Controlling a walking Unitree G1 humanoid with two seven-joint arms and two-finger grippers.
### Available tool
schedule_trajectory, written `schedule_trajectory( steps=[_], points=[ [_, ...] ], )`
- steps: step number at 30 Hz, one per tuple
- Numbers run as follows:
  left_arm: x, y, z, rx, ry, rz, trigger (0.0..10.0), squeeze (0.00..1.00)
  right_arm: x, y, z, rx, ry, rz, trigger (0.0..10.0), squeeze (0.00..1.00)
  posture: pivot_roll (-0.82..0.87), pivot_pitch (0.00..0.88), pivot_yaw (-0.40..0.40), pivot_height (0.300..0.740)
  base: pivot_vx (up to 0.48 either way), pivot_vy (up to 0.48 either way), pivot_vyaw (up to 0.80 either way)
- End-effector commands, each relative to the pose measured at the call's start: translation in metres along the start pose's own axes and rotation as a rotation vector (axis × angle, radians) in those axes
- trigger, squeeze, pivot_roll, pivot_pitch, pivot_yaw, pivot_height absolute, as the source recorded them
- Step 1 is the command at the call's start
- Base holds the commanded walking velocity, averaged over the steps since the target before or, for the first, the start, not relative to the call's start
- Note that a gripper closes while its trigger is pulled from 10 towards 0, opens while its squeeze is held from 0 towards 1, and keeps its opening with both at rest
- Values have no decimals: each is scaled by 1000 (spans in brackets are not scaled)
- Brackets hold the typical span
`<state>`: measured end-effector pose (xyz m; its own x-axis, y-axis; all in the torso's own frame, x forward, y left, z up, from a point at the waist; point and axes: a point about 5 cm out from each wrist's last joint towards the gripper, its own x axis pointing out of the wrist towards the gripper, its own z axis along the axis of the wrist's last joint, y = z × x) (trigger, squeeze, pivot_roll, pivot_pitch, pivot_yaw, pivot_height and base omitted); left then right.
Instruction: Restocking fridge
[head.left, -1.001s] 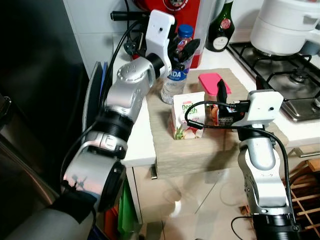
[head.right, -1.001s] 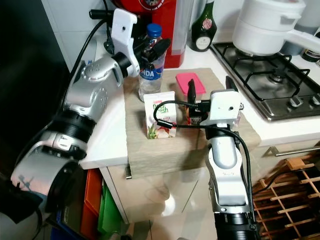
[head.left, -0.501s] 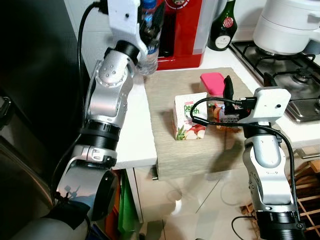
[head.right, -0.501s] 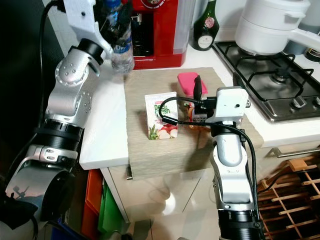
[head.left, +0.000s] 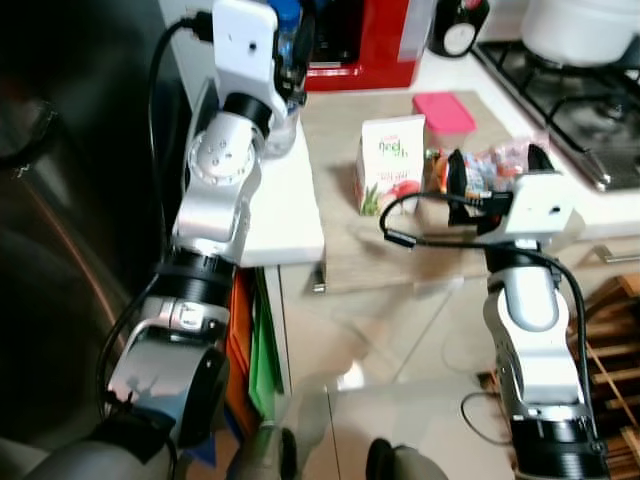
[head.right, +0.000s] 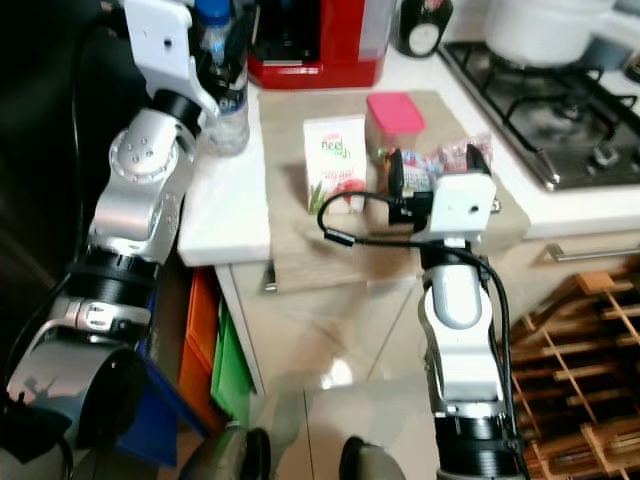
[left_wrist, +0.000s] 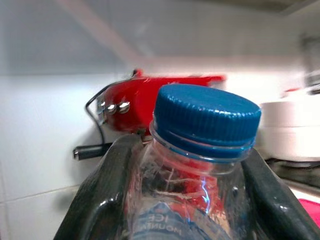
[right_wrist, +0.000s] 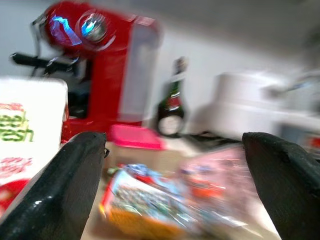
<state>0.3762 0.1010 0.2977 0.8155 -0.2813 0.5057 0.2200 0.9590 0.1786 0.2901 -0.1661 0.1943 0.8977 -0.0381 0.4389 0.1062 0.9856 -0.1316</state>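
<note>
Gripping one clear water bottle (head.right: 226, 95) with a blue cap (left_wrist: 207, 120), the left gripper (head.right: 222, 62) has both black fingers (left_wrist: 102, 200) pressed to the bottle's neck, one on each side. Bottle is upright, at the left edge of the white counter (head.right: 232, 205); can't tell if its base touches the counter. Liquid level not readable.

Right gripper (head.right: 432, 172) has its fingers spread wide with nothing between them, hovering over the wooden board (head.right: 330, 240), pointed at one crinkly snack packet (right_wrist: 165, 205) lying on the board. Packet looks blurred in the right wrist view, and contact can't be told.

On the board: one juice carton (head.right: 335, 162) standing upright, one pink lidded box (head.right: 392, 118) just behind and to its right, and the packet beside them. Carton and box are closed, contents not visible.

Behind the board is one red coffee machine (head.right: 320, 38), plus one dark bottle (head.right: 421, 22) next to it. Gas hob (head.right: 540, 90) to the right with a white pot (head.right: 545, 28) on it. Wooden wine rack (head.right: 585, 390) low right. Orange and green flat panels beside the counter's left end.
</note>
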Motion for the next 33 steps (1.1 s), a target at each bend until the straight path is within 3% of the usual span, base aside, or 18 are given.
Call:
schedule_trajectory(
  steps=[1, 11, 17, 20, 23, 25, 27, 28, 29, 33],
  points=[
    [3, -1, 12, 29, -58, -4, 10000, 0, 2, -8, 10, -30, -58, -44, 10000, 0, -52, 0, 23, 740, -401, 0, 0],
    [3, -3, 12, 26, -65, -12, 10000, 0, 1, -15, 12, -63, -65, -79, 10000, 0, -57, 0, 23, 740, -393, 0, 0],
    [-6, -13, 4, 9, -36, -63, 10000, 0, -3, -11, 4, -51, -29, -57, 10000, 0, -56, 0, 31, 740, 0, 0, 0],
    [-35, -21, -16, -75, 8, -131, 10000, 0, -8, -8, -3, -43, 12, -42, 10000, 0, -55, 0, 38, 740, 0, 0, 0],
    [-45, -21, -25, -100, 42, -125, 10000, 0, -9, -9, -7, -39, 34, -42, 10000, 0, -54, 0, 39, 740, 0, -312, -508],
    [-72, -23, -44, -131, 116, -116, 10000, 0, -14, -11, -13, -47, 57, -36, 10000, 0, -53, 0, 37, 740, 0, -467, -800],
    [-80, -24, -49, -139, 137, -117, 10000, 0, -15, -12, -14, -55, 62, -33, 10000, 0, -53, 0, 37, 740, 0, -465, -800],
    [-101, -28, -60, -184, 194, -154, 10000, 0, -20, -15, -21, -51, 93, -36, 10000, 0, -49, 0, 33, 740, 0, -458, -800],
    [-101, -28, -60, -184, 194, -154, 10000, 0, -20, -15, -21, -51, 93, -36, 10000, 0, -49, 0, 33, 740, 0, -458, -800],
    [-147, -23, -86, -167, 351, -168, 10000, 0, -35, -21, -39, 3, 196, -30, 10000, 0, -37, 0, 23, 740, 0, -436, -794]
  ],
)
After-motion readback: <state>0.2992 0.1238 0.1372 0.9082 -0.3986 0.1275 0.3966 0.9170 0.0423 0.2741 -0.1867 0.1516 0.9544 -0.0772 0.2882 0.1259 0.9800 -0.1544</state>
